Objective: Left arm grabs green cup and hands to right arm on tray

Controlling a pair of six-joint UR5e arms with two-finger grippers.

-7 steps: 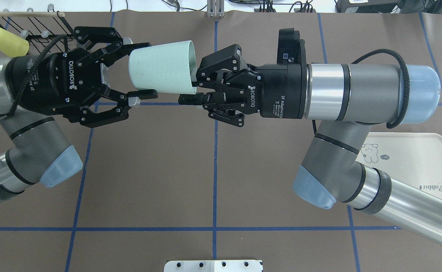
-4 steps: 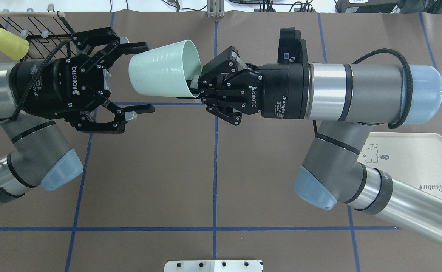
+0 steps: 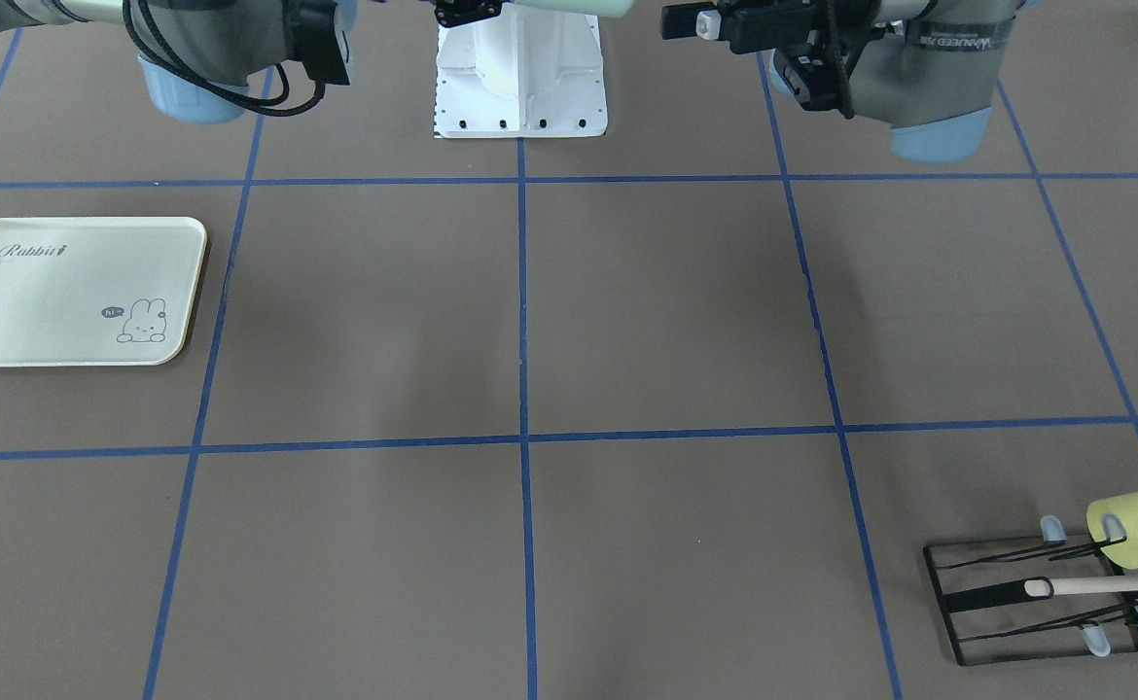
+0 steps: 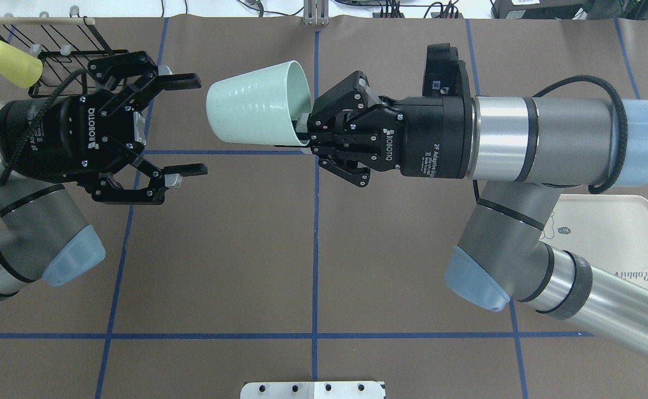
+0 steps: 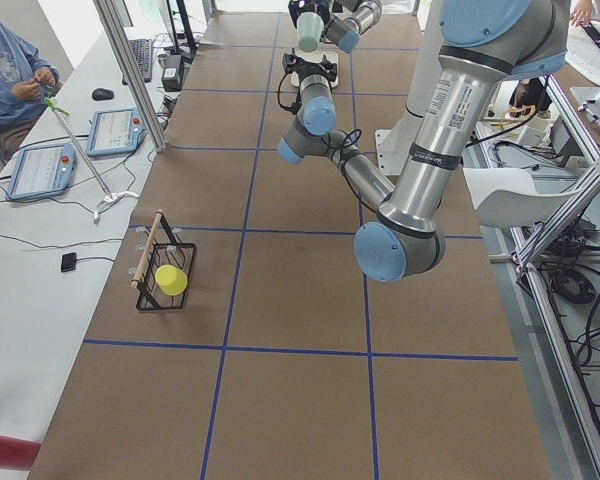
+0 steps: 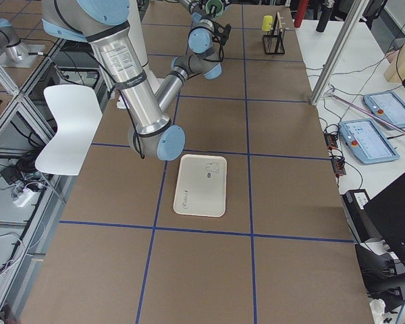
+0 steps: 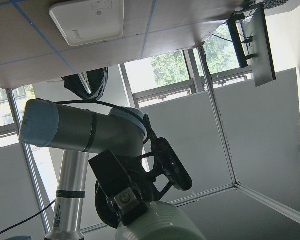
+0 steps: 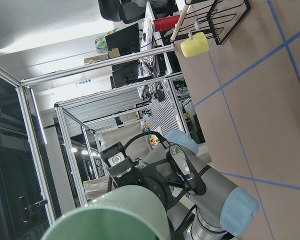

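Green cup (image 4: 255, 105), rim pinched by right gripper (image 4: 303, 131), hangs clear of spread left gripper (image 4: 201, 124).

From overhead, you lose the inner side of the tray (image 4: 617, 233) and most of its bunny drawing under the right arm (image 4: 501, 221). The right gripper (image 4: 303, 132) hides its own pads where they meet the rim of the green cup (image 4: 252, 105), and the left gripper (image 4: 202, 124) covers a corner of the black wire rack (image 4: 63, 44). Your front-facing view cuts both grippers and all but a sliver of the cup at its top edge. Each wrist view crops the cup at the bottom edge. In the side views the grippers are too small to judge.
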